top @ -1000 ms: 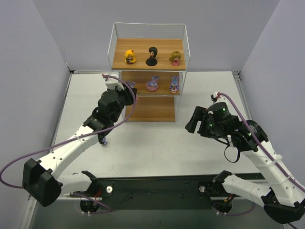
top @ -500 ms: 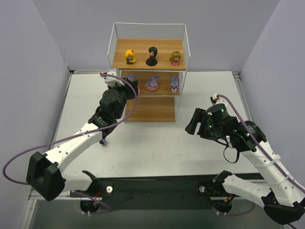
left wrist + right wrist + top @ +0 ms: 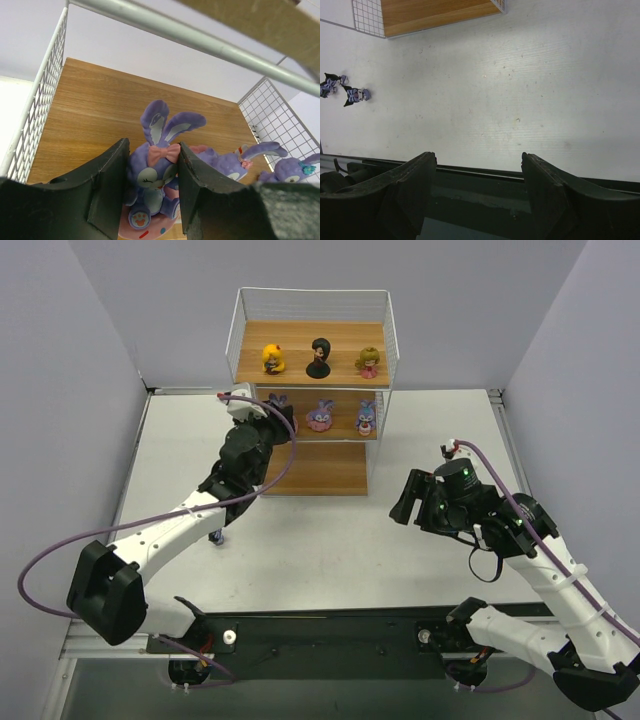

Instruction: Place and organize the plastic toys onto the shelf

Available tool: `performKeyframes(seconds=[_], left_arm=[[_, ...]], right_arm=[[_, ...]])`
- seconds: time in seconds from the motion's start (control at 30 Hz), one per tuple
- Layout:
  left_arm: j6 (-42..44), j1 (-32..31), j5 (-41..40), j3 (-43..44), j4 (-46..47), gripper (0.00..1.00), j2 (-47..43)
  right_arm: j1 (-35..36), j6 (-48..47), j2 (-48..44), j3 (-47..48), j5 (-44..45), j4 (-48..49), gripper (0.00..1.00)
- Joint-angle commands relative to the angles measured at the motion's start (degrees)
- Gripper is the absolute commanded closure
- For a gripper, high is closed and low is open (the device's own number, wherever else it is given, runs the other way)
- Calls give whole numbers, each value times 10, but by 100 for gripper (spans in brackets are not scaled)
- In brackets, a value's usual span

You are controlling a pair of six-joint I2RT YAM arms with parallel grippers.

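purple bunny [image 3: 154, 167] gripped in my left end effector [image 3: 151, 150], lower centre; i'd seat it flat on the shelf [image 3: 95, 112], then release. right end effector [image 3: 477, 162] wide, empty.

Three big-headed dolls [image 3: 319, 358], three purple bunny figures [image 3: 320, 417] and two small dark figures [image 3: 354, 95] were visible, with one shelf [image 3: 310, 472].

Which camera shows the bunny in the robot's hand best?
Left wrist view: the bunny looks huge in the left gripper, face and bow clear. Top view shows only a purple speck; right wrist view misses it.
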Motion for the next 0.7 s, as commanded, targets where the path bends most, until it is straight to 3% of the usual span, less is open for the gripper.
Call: performKeyframes(seconds=[0.0,0.13,0.37,0.67], left_arm=[[5,-4,-20,5,67,100,9],[12,-4,-30,8,74,100,19],[32,-5,-40,18,73,87,36],[54,-5,-42,35,68,82,55]], right_arm=[[-8,-3,-4,-3,-6,-27,30],[-9,-7,-4,-6,-10,-32,30],[-12,-9,-7,-9,-12,-35,30],[-16,-9,-7,-11,-12,-34,30]])
